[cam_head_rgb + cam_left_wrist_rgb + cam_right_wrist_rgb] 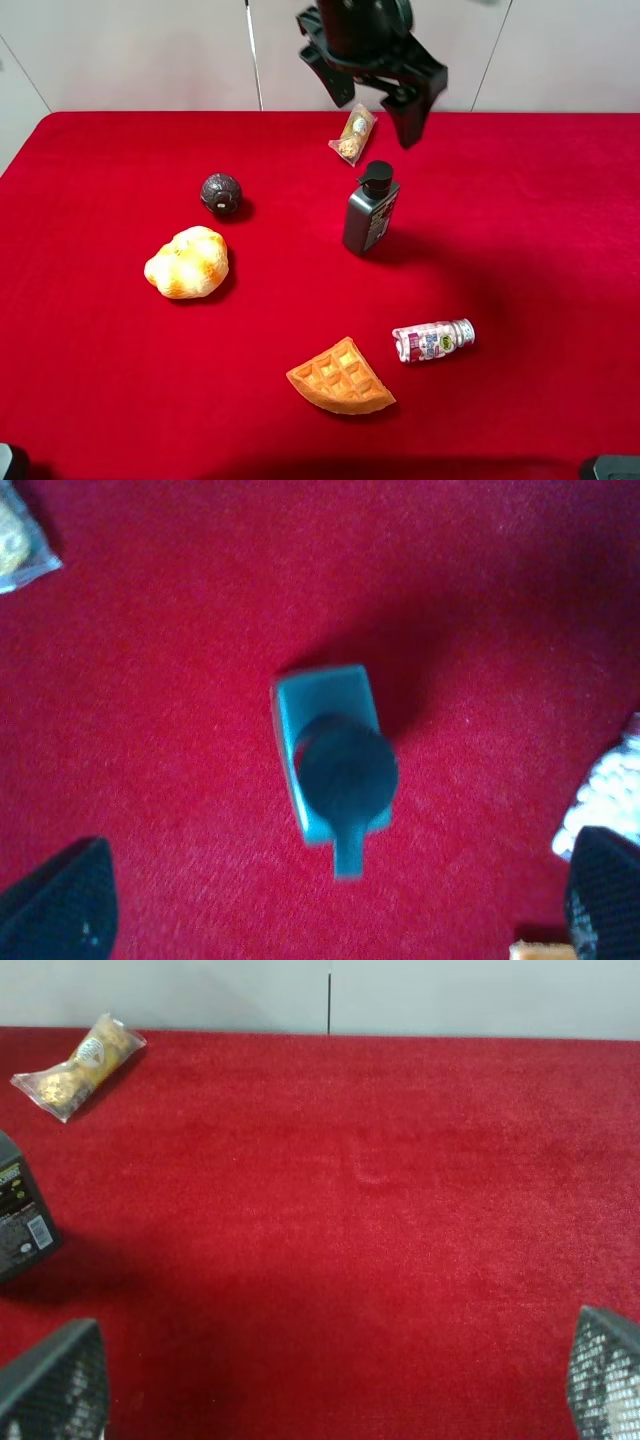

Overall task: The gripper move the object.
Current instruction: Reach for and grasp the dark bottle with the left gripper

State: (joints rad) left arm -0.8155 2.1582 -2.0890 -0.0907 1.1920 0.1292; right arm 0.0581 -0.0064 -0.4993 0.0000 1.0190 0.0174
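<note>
The object, a dark grey pump bottle (pixel 370 212) with a black pump top, stands upright near the middle of the red table (pixel 540 230). My left gripper (pixel 378 118), a black claw, hangs open above and just behind it. The left wrist view looks straight down on the bottle (pixel 322 695), which stands between the spread fingers of that gripper (pixel 332 895), apart from both. My right gripper (pixel 330 1380) is open and empty, high over bare red cloth. The bottle (pixel 20 1220) shows at the edge of the right wrist view.
A clear snack packet (pixel 353 135) lies just behind the bottle. A dark brown ball (pixel 220 192) and a bread roll (pixel 187 262) lie to the left. A waffle piece (pixel 340 378) and a small white-pink bottle (pixel 433 340) lie at the front.
</note>
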